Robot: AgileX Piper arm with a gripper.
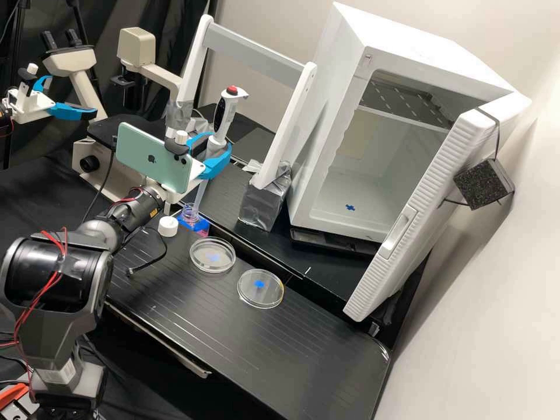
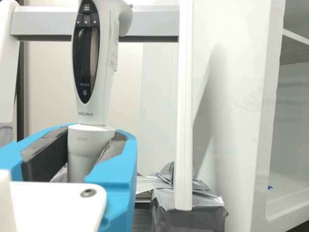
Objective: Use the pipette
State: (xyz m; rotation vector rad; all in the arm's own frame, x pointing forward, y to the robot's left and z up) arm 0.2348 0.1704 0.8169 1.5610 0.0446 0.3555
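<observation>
Black bench (image 1: 326,356) below; pipette (image 1: 224,114) upright between 2 blue jaws, clamped on it.

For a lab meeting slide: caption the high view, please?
Gripper holding a pipette at an open bottle, with two petri dishes nearby.

The electronic pipette (image 1: 229,114), whitish-grey with a red top button, dark oval display panel and long translucent tip (image 1: 200,195), is held tip down, leaning slightly, left of centre in the high view's upper half.
</observation>
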